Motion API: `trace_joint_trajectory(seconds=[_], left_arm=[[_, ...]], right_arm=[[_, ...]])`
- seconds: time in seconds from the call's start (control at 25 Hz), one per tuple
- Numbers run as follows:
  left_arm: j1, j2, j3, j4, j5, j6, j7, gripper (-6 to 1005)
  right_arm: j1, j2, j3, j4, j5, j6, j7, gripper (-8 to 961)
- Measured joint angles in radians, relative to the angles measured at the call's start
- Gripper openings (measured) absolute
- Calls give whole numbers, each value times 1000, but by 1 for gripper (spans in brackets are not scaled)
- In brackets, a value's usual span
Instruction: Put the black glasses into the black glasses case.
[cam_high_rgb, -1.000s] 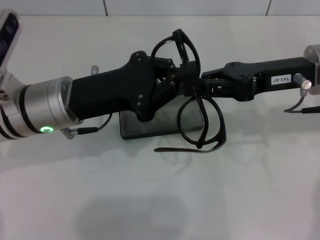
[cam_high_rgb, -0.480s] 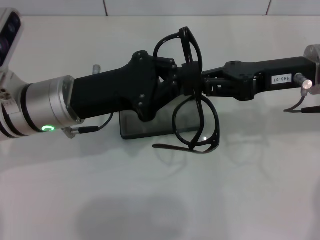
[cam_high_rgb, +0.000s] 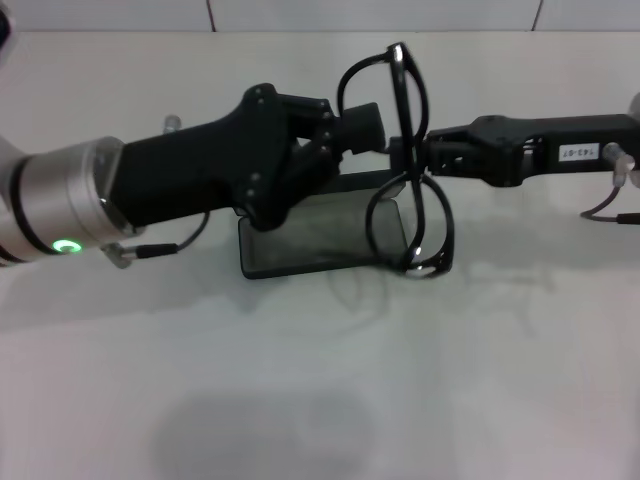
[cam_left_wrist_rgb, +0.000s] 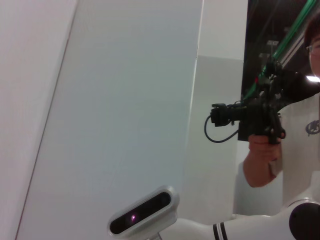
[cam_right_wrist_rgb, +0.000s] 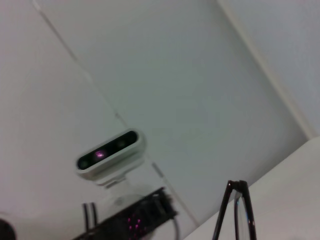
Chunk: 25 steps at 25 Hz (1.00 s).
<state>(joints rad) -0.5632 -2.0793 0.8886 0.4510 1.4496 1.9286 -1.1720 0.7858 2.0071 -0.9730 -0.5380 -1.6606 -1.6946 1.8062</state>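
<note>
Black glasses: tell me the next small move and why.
Probably move them right, away from the left gripper. The right gripper holds the black glasses by the bridge, frame on edge, one lens above and one below, over the open black glasses case. The left gripper sits just beside the frame; whether it grips is unclear, so it should likely back clear first.

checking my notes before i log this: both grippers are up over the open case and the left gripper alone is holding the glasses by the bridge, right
Not quite. In the head view the right gripper holds the black glasses at the bridge; the left gripper sits just beside the frame, apart from it. Both are above the open black glasses case.
</note>
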Motion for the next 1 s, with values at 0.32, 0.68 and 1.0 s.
trace_joint_trajectory(seconds=[0.32, 0.68, 1.0], left_arm=[[25, 63, -6, 75, -1, 45, -150, -2], [54, 106, 11, 69, 32, 100, -162, -2], [91, 64, 11, 14, 154, 34, -104, -2]], right_arm=[[-39, -24, 29, -10, 0, 98, -7, 107], [-63, -35, 65, -19, 0, 200, -35, 106], [-57, -23, 123, -31, 29, 108, -50, 106]])
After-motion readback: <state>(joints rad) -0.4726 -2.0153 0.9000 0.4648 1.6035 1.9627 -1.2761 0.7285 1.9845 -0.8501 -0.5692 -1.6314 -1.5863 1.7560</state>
